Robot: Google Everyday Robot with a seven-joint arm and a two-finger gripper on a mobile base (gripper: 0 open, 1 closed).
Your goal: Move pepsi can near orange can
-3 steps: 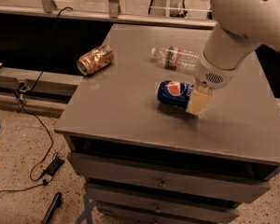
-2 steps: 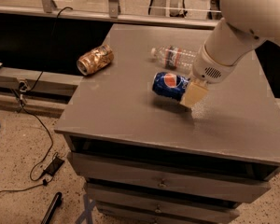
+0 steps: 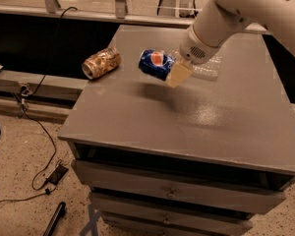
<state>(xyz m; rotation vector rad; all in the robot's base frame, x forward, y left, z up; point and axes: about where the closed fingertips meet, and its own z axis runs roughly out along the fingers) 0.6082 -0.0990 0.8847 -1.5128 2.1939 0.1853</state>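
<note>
The pepsi can (image 3: pixel 155 63), blue with the round logo facing me, is held on its side above the grey table top (image 3: pixel 187 117), casting a shadow below. My gripper (image 3: pixel 173 69) is shut on its right end, with one pale finger (image 3: pixel 179 74) showing in front. The orange can (image 3: pixel 101 62) lies on its side near the table's left edge, a short way left of the pepsi can and apart from it.
A clear plastic bottle (image 3: pixel 206 68) lies on the table behind my gripper, partly hidden by the arm (image 3: pixel 236 14). The table has drawers (image 3: pixel 172 191) below. Cables (image 3: pixel 39 132) lie on the floor at left.
My gripper has lifted the pepsi can off the table and carried it left, toward the orange can. The orange can and bottle have not moved.
</note>
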